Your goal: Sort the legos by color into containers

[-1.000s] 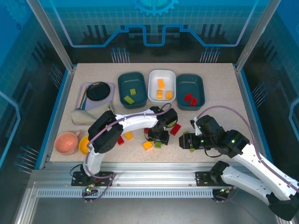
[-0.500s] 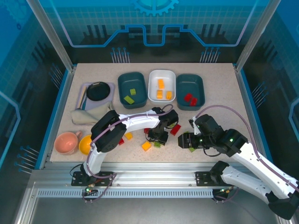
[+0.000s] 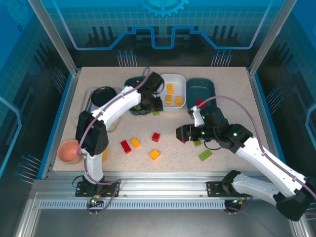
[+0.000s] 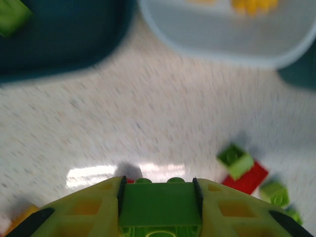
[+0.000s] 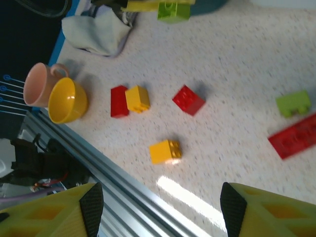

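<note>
My left gripper (image 3: 154, 111) is shut on a light green lego (image 4: 159, 205), held well above the table at the near edge of the left teal container (image 4: 59, 39), where another green lego (image 4: 12, 17) lies. The white container (image 3: 171, 79) holds orange-yellow legos (image 3: 170, 89), and the right teal container (image 3: 207, 89) holds red ones (image 3: 198, 103). My right gripper (image 3: 183, 134) hangs open and empty over mid-table. Below it lie an orange-yellow lego (image 5: 165, 151), red legos (image 5: 189, 99) (image 5: 118, 101), another orange-yellow one (image 5: 137, 98), a green one (image 5: 293, 103) and a long red one (image 5: 294, 136).
A black round dish (image 3: 103, 96) sits at the back left on a tray. A pink cup (image 5: 39, 84) and a yellow bowl (image 5: 67, 99) stand at the front left corner, with a folded cloth (image 5: 96, 29) behind them. Another green lego (image 3: 205, 154) lies near the front edge.
My left gripper closed on a green lego at mid-table and carried it back to the left teal container. The right gripper shifted left and away from the front edge.
</note>
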